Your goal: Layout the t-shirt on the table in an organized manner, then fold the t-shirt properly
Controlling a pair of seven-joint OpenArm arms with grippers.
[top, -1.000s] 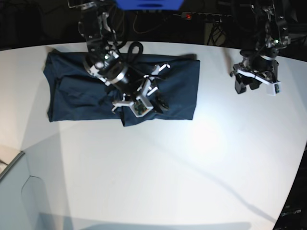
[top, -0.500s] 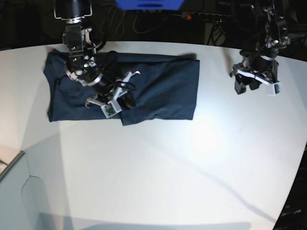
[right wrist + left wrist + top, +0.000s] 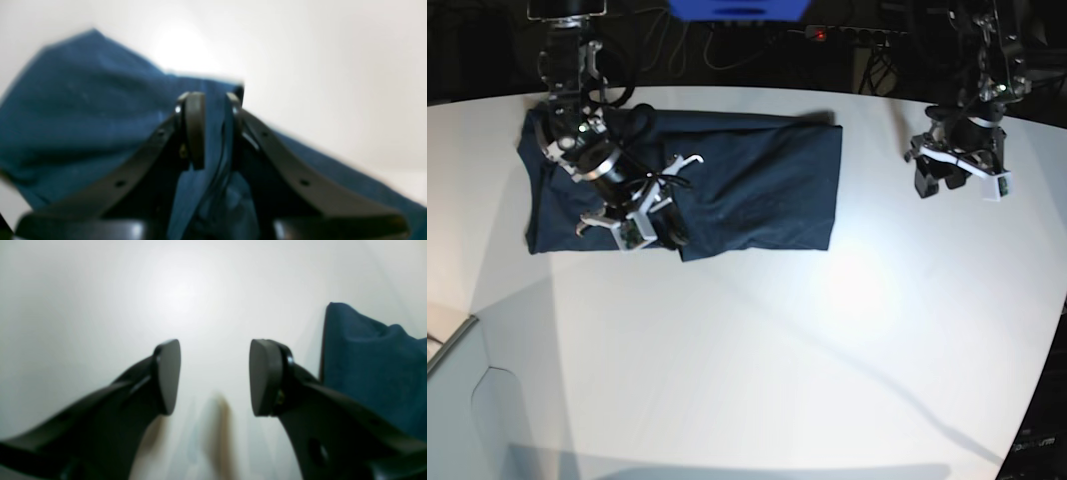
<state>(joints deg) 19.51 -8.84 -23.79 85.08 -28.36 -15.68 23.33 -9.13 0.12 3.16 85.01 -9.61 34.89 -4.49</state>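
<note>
The t-shirt (image 3: 727,190) lay on the far side of the table (image 3: 757,370), a dark navy oblong spread flat with its near edge stepped, where one flap reached a little nearer than the cloth beside it. Over the shirt's near edge, toward its camera-left half, the right gripper (image 3: 649,222) was raised well above the tabletop; the right wrist view showed its fingers (image 3: 195,130) pinched on a raised fold of the blue cloth (image 3: 83,110). Well apart from the shirt, off its camera-right edge, the left gripper (image 3: 954,172) hung over bare white tabletop, its pads (image 3: 168,376) spread wide with nothing between them, and only a corner of the shirt (image 3: 373,366) showed beside it.
</note>
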